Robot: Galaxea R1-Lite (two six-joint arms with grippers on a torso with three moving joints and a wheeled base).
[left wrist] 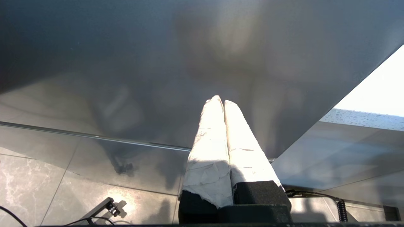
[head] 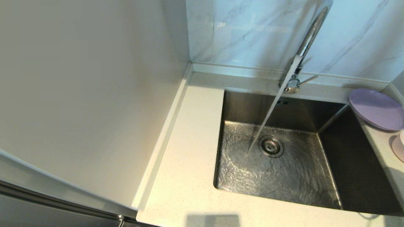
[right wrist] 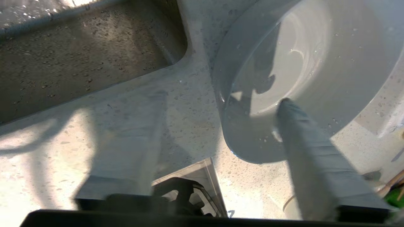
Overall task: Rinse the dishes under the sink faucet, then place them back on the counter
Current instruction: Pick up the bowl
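Straddling the small pale pinkish-white cylindrical cup's (right wrist: 303, 63) wall beside the steel sink (right wrist: 79, 53), right end effector (right wrist: 221, 119) spread; left end effector (left wrist: 220, 102) pressed together, parked.

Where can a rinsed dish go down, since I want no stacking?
The counter left of the sink is bare, as is the strip before it. The right strip is crowded: plate, cup, with the open right gripper at the cup. The left gripper is parked low.
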